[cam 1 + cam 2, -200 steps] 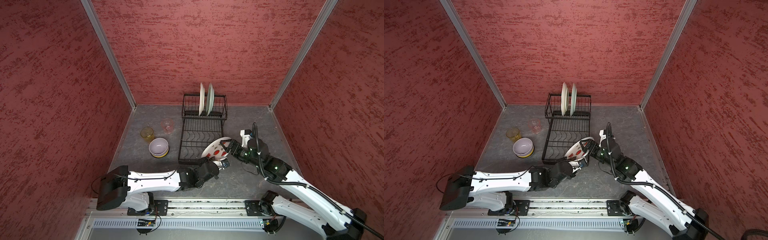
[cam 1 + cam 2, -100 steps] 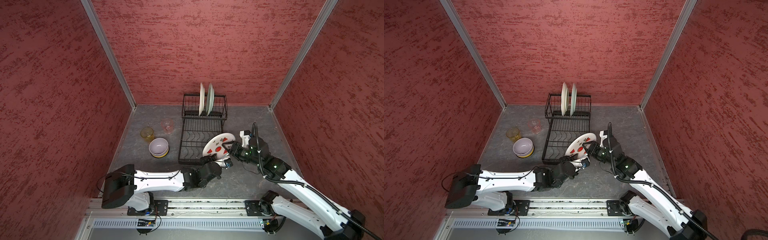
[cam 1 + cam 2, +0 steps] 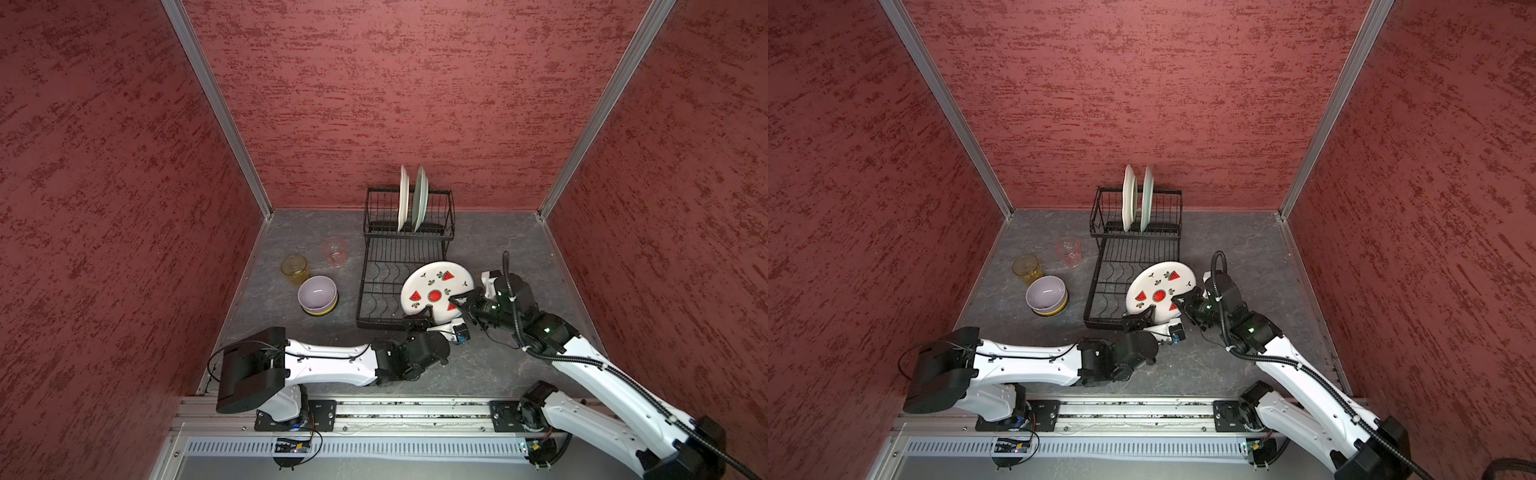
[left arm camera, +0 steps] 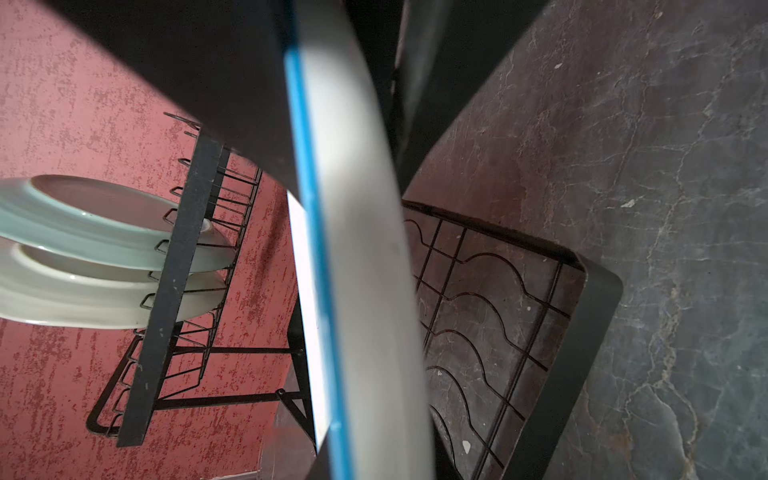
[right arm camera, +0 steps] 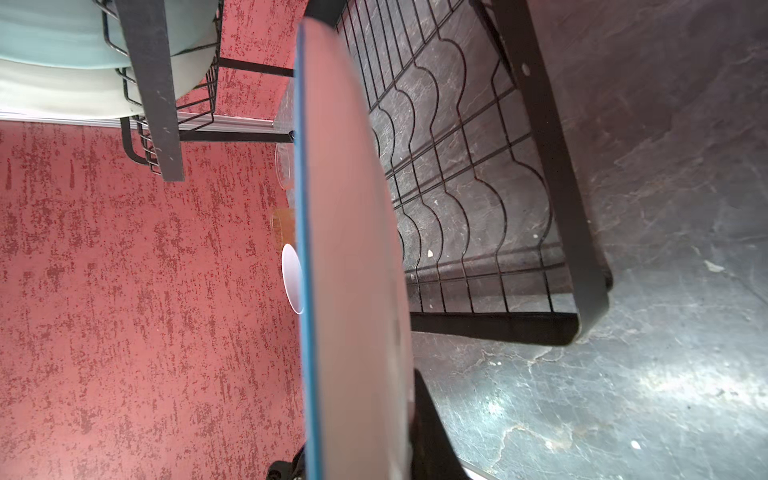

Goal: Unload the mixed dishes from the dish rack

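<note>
Just now right gripper (image 3: 460, 300) clamps watermelon plate (image 3: 434, 286) at its 4 o'clock rim; left gripper (image 3: 424, 316) pinches 6 o'clock. Plate tilts over dish rack (image 3: 376, 266), 5 o'clock corner. Handover likely underway.

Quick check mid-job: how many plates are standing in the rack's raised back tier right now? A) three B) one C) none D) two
D: a white plate and a pale green plate stand on edge in the back tier of the rack. The watermelon plate is gripped by the left end effector and the right end effector.
</note>
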Robot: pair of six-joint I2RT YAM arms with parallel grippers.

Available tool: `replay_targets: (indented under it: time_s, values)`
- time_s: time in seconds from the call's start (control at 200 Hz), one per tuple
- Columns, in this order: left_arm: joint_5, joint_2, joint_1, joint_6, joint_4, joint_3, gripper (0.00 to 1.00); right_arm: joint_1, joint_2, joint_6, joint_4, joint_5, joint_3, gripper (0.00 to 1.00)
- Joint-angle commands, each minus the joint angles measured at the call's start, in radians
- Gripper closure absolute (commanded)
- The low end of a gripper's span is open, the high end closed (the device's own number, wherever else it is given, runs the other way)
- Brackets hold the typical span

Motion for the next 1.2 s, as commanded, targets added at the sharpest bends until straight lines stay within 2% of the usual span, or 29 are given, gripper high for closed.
replay_targets:
  time_s: [0.0,0.035,0.125,0.245,0.291,0.326,0.336,0.346,0.761,1.192]
  values:
    - [0.061,-0.022,-0.010,-0.072,0.149,0.024,0.88,-0.002,-0.036,-0.161,0.127,-0.007,0.008,1.00]
    - [0.060,-0.024,-0.011,-0.071,0.150,0.021,0.77,-0.004,-0.036,-0.160,0.127,-0.008,0.008,1.00]
    - [0.069,-0.035,-0.013,-0.077,0.144,0.012,0.70,-0.007,-0.037,-0.161,0.127,-0.010,0.009,1.00]
    - [0.075,-0.051,-0.016,-0.082,0.146,-0.004,0.45,-0.012,-0.041,-0.160,0.126,-0.014,0.007,1.00]
    - [0.077,-0.057,-0.017,-0.086,0.145,-0.008,0.31,-0.014,-0.042,-0.159,0.126,-0.014,0.006,1.00]
    - [0.078,-0.061,-0.019,-0.090,0.145,-0.014,0.11,-0.015,-0.043,-0.158,0.125,-0.016,0.006,1.00]
    - [0.078,-0.063,-0.019,-0.090,0.146,-0.016,0.03,-0.015,-0.043,-0.158,0.126,-0.016,0.006,1.00]
    - [0.078,-0.064,-0.019,-0.090,0.148,-0.018,0.00,-0.016,-0.044,-0.156,0.126,-0.016,0.005,1.00]
    - [0.108,-0.106,-0.017,-0.173,0.148,-0.049,0.01,-0.040,-0.077,-0.160,0.076,0.033,-0.005,1.00]
    - [0.170,-0.151,0.021,-0.269,0.203,-0.071,0.00,-0.086,-0.209,-0.114,-0.058,0.184,-0.053,1.00]
